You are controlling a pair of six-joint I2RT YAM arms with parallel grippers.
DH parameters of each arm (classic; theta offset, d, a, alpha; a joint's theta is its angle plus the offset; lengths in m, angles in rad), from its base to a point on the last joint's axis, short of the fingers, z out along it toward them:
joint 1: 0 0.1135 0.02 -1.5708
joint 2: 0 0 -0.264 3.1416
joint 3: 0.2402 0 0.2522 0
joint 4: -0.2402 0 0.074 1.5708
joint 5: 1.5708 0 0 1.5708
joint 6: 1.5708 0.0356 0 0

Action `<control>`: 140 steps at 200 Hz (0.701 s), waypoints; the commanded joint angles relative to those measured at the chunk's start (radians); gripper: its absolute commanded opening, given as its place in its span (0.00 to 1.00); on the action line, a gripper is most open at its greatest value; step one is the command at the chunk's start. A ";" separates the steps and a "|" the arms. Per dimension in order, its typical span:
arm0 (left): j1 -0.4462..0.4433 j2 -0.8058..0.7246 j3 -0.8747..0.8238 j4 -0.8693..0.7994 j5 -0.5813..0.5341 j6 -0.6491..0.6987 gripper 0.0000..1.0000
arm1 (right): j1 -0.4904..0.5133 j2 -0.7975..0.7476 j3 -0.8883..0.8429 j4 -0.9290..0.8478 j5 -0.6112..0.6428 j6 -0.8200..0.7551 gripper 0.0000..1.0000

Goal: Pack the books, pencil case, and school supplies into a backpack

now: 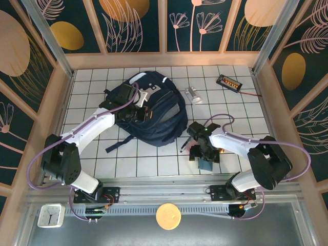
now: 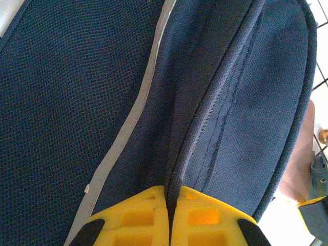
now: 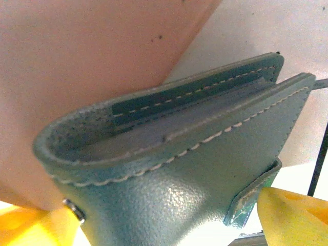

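Teal item (image 3: 169, 169) closest, just beside the case (image 3: 77, 66), on the table (image 1: 154, 164) and a short way from the backpack (image 1: 154, 115).

Right gripper (image 3: 161, 221): fingers spread either side of the teal item. You cannot tell if they bear on it.

Left gripper (image 2: 169, 215): pressed together on a ridge of backpack fabric.

Risks:
- The smooth cover may slip from a shallow grip.
- The case may get nudged as you lift.
- The thin pinch may let go, and the backpack mouth would then sag.

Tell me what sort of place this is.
Probably a robot test cell: a white gridded table, leaf-patterned panel walls boxing it in, and a metal rail carrying the arm bases.
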 commanded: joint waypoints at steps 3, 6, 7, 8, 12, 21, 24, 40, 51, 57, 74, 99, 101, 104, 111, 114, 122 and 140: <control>0.006 -0.046 -0.010 -0.002 -0.005 0.017 0.00 | 0.008 0.009 -0.026 0.038 0.052 0.027 0.84; 0.006 -0.047 -0.011 -0.003 -0.005 0.019 0.00 | 0.007 0.007 -0.027 0.037 0.053 0.027 0.83; 0.006 -0.048 -0.012 -0.003 -0.005 0.019 0.00 | 0.009 0.005 -0.027 0.037 0.054 0.028 0.82; 0.006 -0.048 -0.012 -0.003 -0.005 0.019 0.00 | 0.009 0.004 -0.028 0.037 0.055 0.027 0.82; 0.006 -0.049 -0.013 -0.004 -0.005 0.020 0.00 | 0.011 0.000 -0.029 0.035 0.057 0.028 0.81; 0.006 -0.052 -0.015 -0.005 -0.006 0.023 0.00 | 0.013 -0.017 -0.029 0.031 0.065 0.032 0.78; 0.006 -0.053 -0.016 -0.006 -0.006 0.023 0.00 | 0.014 -0.022 -0.028 0.029 0.068 0.033 0.76; 0.005 -0.058 -0.018 -0.011 -0.011 0.026 0.00 | 0.015 -0.056 -0.022 0.011 0.087 0.041 0.64; 0.005 -0.061 -0.020 -0.013 -0.014 0.029 0.00 | 0.014 -0.080 -0.019 0.001 0.094 0.046 0.56; 0.006 -0.062 -0.020 -0.014 -0.015 0.031 0.00 | 0.014 -0.094 -0.017 -0.005 0.095 0.048 0.52; 0.006 -0.064 -0.016 -0.022 -0.015 0.032 0.00 | 0.015 -0.130 -0.003 -0.040 0.102 0.059 0.39; 0.006 -0.070 -0.010 -0.031 -0.009 0.033 0.00 | 0.013 -0.202 0.030 -0.107 0.108 0.077 0.20; 0.005 -0.072 -0.009 -0.031 -0.009 0.033 0.00 | 0.013 -0.209 0.035 -0.114 0.107 0.079 0.18; 0.006 -0.074 -0.008 -0.033 -0.008 0.033 0.00 | 0.013 -0.217 0.043 -0.123 0.105 0.081 0.15; 0.006 -0.080 -0.006 -0.035 -0.004 0.035 0.00 | 0.012 -0.242 0.071 -0.148 0.097 0.087 0.11; 0.006 -0.083 -0.005 -0.036 0.000 0.035 0.00 | 0.013 -0.252 0.088 -0.160 0.092 0.089 0.10; 0.006 -0.092 -0.002 -0.034 0.013 0.037 0.00 | 0.013 -0.279 0.143 -0.185 0.080 0.097 0.10; 0.005 -0.114 -0.002 -0.023 0.043 0.038 0.00 | 0.007 -0.331 0.271 -0.144 0.032 0.090 0.10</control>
